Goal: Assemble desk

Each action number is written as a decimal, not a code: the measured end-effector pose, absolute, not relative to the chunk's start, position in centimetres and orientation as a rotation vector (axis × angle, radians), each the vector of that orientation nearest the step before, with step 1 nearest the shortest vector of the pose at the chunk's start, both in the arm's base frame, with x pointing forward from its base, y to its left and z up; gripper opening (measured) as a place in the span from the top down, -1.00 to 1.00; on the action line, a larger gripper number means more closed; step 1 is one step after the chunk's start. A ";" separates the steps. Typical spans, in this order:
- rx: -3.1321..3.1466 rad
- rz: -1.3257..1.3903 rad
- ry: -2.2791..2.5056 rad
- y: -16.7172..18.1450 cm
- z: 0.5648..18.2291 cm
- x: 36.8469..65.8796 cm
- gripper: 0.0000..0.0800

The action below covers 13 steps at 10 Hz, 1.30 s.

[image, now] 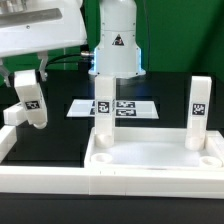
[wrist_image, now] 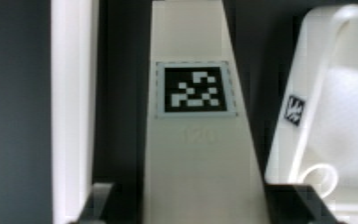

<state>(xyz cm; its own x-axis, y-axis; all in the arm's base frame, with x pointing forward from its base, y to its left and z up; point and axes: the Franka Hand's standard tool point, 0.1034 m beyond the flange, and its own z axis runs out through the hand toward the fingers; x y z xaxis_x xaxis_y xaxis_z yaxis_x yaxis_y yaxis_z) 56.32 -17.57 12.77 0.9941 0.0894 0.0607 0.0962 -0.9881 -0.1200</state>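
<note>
The white desk tabletop (image: 150,165) lies at the front with its raised rim up. Two white legs stand upright in its far corners, one toward the exterior view's left (image: 103,108) and one toward its right (image: 199,108). My gripper (image: 27,82) is at the upper left of the exterior view, shut on a third tagged white leg (image: 30,102), held tilted above the table and apart from the tabletop. In the wrist view the leg (wrist_image: 197,95) runs out from between my gripper's (wrist_image: 202,203) dark fingers (wrist_image: 115,203). A white tagged part (wrist_image: 318,100) lies beside it.
The marker board (image: 125,107) lies flat on the black table behind the tabletop, before the robot base (image: 118,45). Long white border rails run along the exterior view's left (image: 8,140) and front (image: 50,185). A white rail (wrist_image: 73,80) shows in the wrist view.
</note>
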 end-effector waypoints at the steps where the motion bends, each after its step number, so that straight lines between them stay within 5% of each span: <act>1: -3.012 -0.124 -0.120 -16.9 13.5 57.0 0.27; 7: -3.035 -0.267 -0.086 -16.1 14.6 59.2 0.27; 11: -3.034 -0.309 -0.003 -7.6 16.8 62.6 0.27; 13: -3.045 -0.367 -0.029 -7.3 16.7 62.9 0.27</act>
